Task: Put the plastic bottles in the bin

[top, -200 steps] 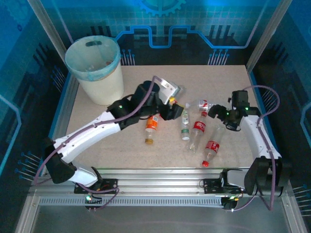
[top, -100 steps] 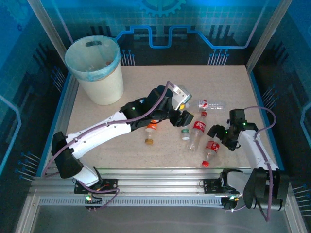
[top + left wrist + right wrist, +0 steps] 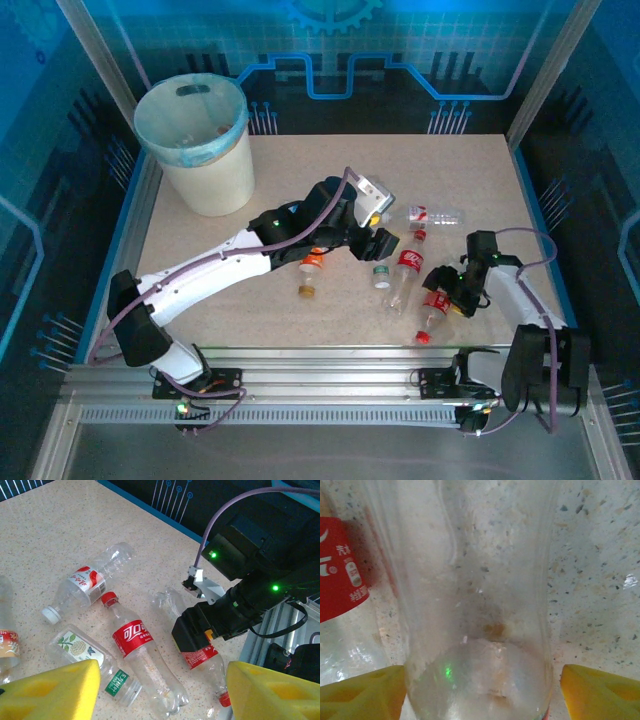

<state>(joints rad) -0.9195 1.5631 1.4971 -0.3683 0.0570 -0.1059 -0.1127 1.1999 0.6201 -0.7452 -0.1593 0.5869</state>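
Several plastic bottles lie right of centre: an orange one point(image 3: 312, 263), a green-labelled one point(image 3: 381, 272), a red-labelled cola bottle point(image 3: 405, 272), a second red-labelled one point(image 3: 432, 308), and a clear one point(image 3: 436, 213) further back. The bin point(image 3: 195, 140) stands at the back left. My left gripper point(image 3: 382, 243) hovers open over the green-labelled bottle point(image 3: 85, 655) and the cola bottle point(image 3: 137, 645), holding nothing. My right gripper point(image 3: 438, 290) is down on the second red-labelled bottle point(image 3: 480, 630). Its yellow pads point(image 3: 600, 690) straddle the clear body, with a small gap on the right.
The bin is lined with a pale blue bag and stands far from the bottles. Raised aluminium rails point(image 3: 330, 355) edge the table at the front. My right gripper's black body point(image 3: 210, 625) sits well below my left gripper's yellow pads point(image 3: 50, 690).
My right arm has swung from the back bottle towards the front and come down on the front red-labelled bottle, its jaws narrowing. My left arm moved right over the bottles, then held still.
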